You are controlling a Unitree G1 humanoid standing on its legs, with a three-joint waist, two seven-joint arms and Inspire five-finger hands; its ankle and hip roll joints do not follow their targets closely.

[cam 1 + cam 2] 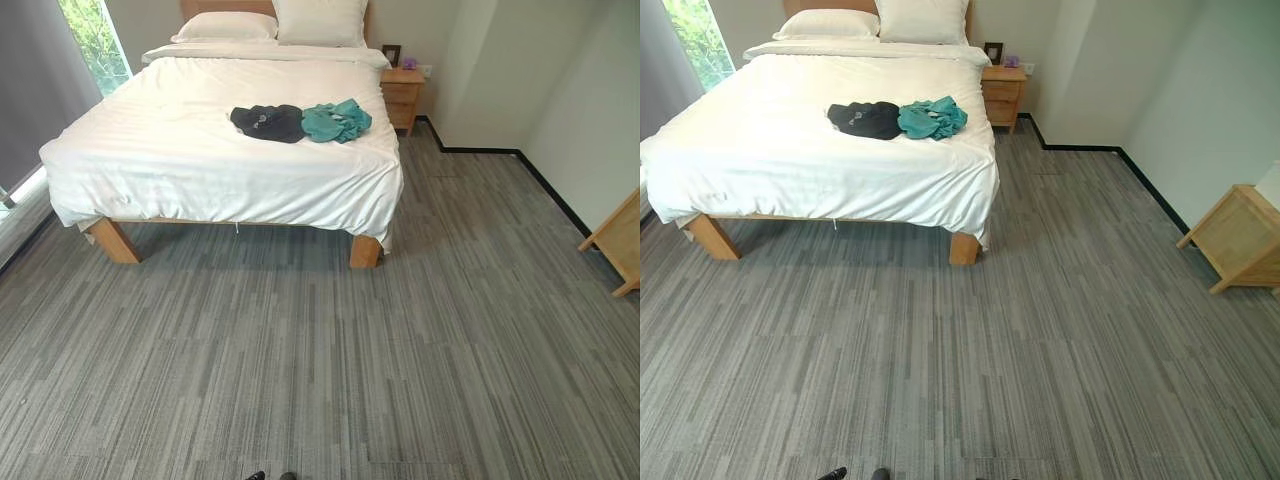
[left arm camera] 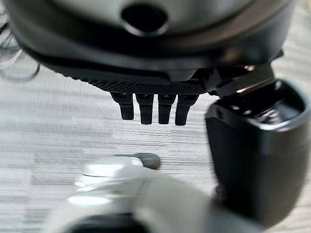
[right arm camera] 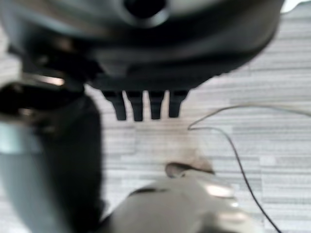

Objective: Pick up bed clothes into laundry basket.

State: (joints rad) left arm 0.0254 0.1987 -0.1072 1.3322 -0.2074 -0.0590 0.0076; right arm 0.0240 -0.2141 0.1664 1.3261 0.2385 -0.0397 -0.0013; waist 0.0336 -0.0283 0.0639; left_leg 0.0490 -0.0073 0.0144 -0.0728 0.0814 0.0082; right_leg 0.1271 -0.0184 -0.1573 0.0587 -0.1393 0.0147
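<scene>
A black garment (image 1: 268,122) and a teal garment (image 1: 337,120) lie crumpled side by side on the white bed (image 1: 180,140), near its right side. The bed stands far ahead across the grey floor. My left hand (image 2: 153,109) hangs over the floor with its fingers straight and nothing in it. In its own wrist view my right hand (image 3: 146,104) looks the same, open and empty above the floor. Both hands are far from the clothes.
Two pillows (image 1: 290,22) lie at the head of the bed. A wooden nightstand (image 1: 402,95) stands to the bed's right. A low wooden piece with a woven side (image 1: 1240,235) stands by the right wall. A window (image 1: 95,40) is at the far left.
</scene>
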